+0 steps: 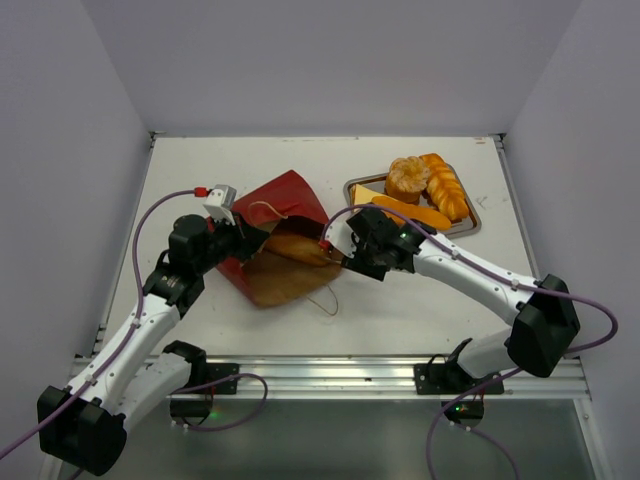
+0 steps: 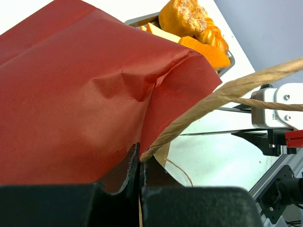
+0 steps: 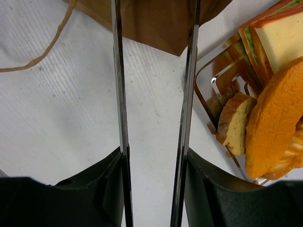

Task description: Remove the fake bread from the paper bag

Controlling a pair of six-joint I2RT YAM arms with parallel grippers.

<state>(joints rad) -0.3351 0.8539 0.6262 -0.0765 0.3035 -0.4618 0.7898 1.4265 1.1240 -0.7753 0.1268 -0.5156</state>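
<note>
Table (image 1: 400,300): L jaws pinch paper bag (image 1: 285,197) edge; R jaws apart.

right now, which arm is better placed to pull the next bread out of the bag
Right. The right gripper is open and empty at the mouth of the paper bag, next to a loaf showing inside. The left gripper is shut on the bag's edge, so it looks busy.

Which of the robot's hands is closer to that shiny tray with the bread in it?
Right. The right hand is open just beside the near left corner of the tray. The left hand is farther off, across the paper bag, pinching its edge.
</note>
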